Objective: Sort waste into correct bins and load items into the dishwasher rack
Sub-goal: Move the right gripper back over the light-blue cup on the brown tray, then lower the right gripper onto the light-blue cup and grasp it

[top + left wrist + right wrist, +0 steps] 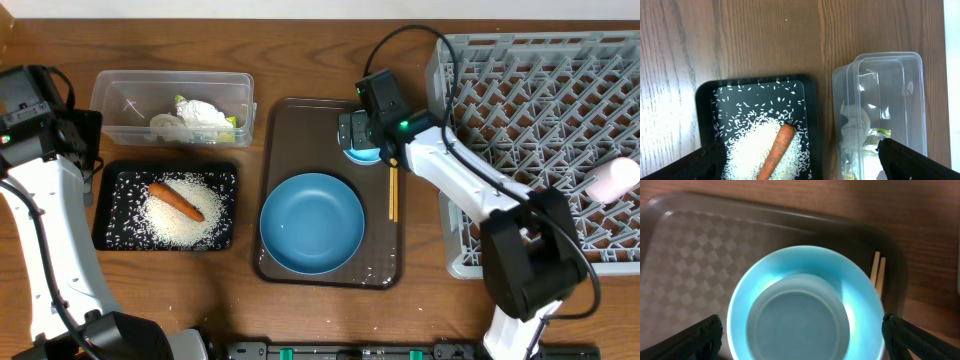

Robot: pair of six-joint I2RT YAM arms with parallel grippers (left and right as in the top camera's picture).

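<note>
Right gripper (801,342): jaws fully spread, empty, above the small light-blue bowl (805,305), flanking its rim. Can't tell if they touch it. The bowl is at the upper right of the brown tray (300,120), with the chopsticks (393,193) just right of it along the tray edge. Large dark-blue bowl (312,222) fills the tray's lower half, leaving bare tray upper left. Grey rack (540,90) stands close at right. Left gripper (800,161): wide open, empty, over the black tray (705,100) and clear tub (910,65). Carrot (777,155) lies on rice (747,150). Wood table (740,40), open at top.
</note>
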